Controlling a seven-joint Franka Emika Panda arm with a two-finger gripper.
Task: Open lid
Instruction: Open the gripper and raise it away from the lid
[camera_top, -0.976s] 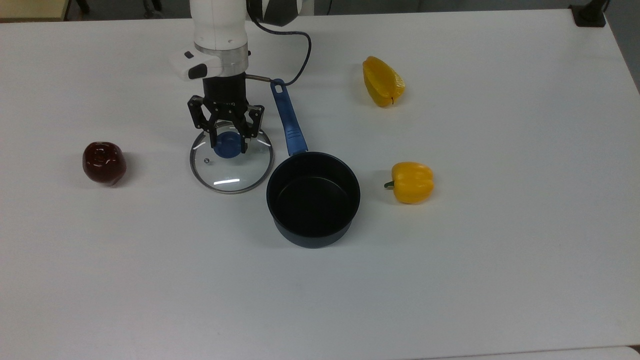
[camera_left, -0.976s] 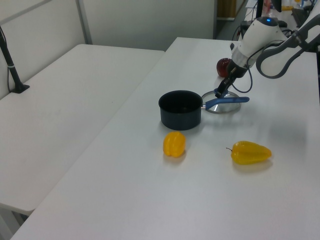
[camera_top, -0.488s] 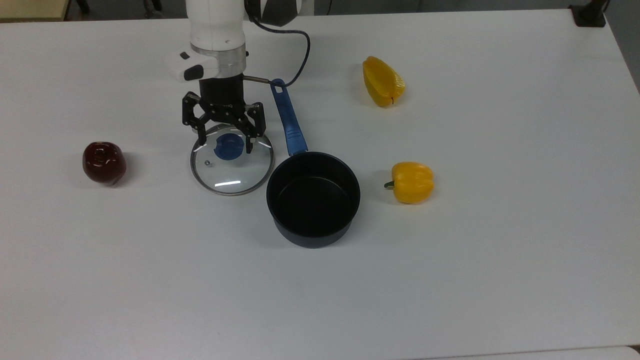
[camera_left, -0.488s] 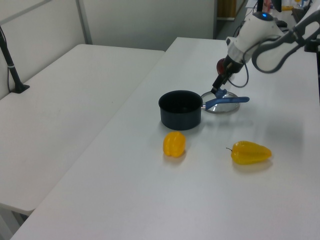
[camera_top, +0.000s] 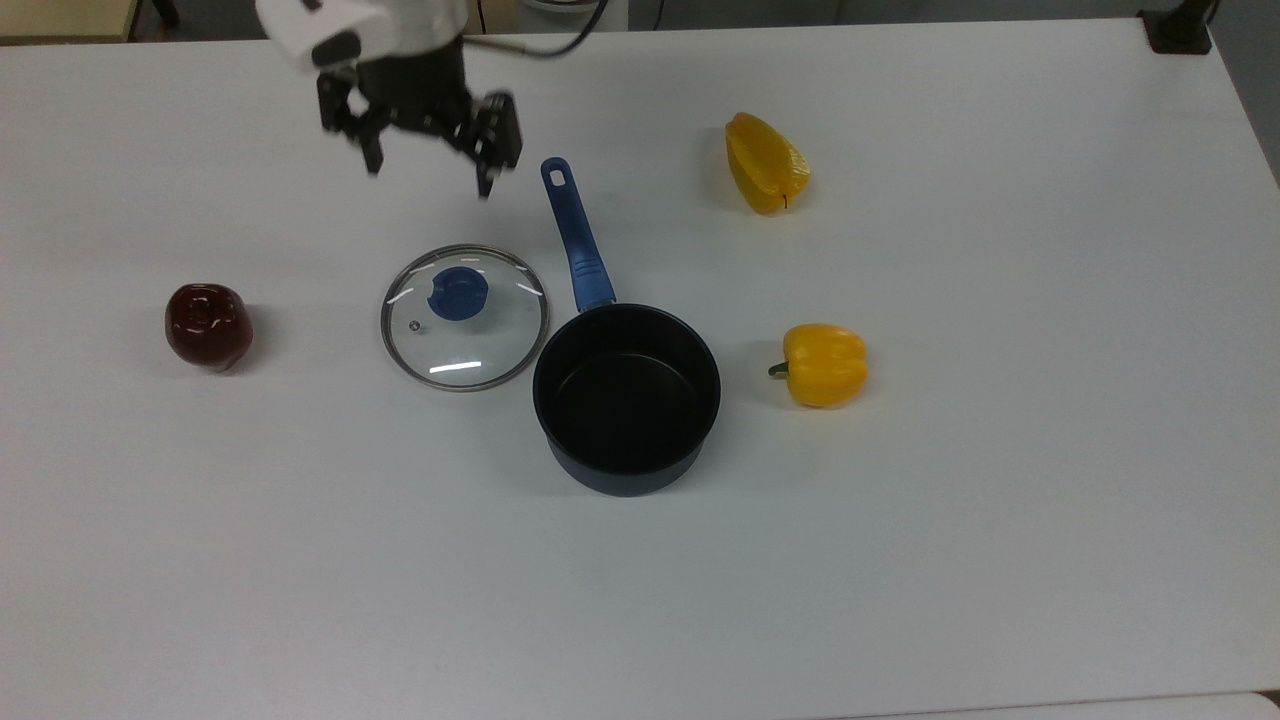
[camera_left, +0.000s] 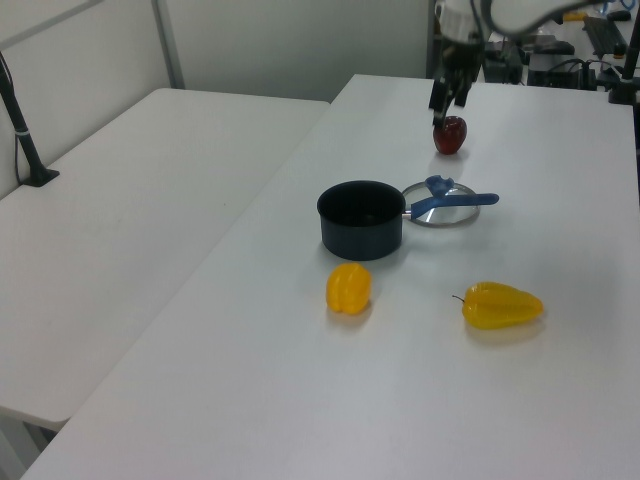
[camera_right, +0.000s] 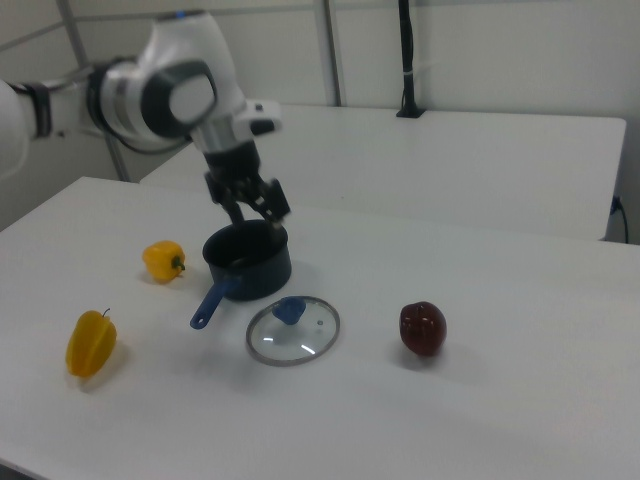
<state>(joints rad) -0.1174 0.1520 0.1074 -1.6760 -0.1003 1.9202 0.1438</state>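
Lid (camera_top: 464, 316): flat on tabletop (camera_top: 900, 550), centre-left of top view, beside open saucepan (camera_top: 626, 397). Gripper (camera_top: 428, 172): upper left, raised, fingers apart, holding nothing.

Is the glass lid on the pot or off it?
Off. The lid lies flat on the table, knob up, beside the open, empty saucepan; the gripper hangs open above, holding nothing.

Arm (camera_top: 400, 25) cut off at top edge.
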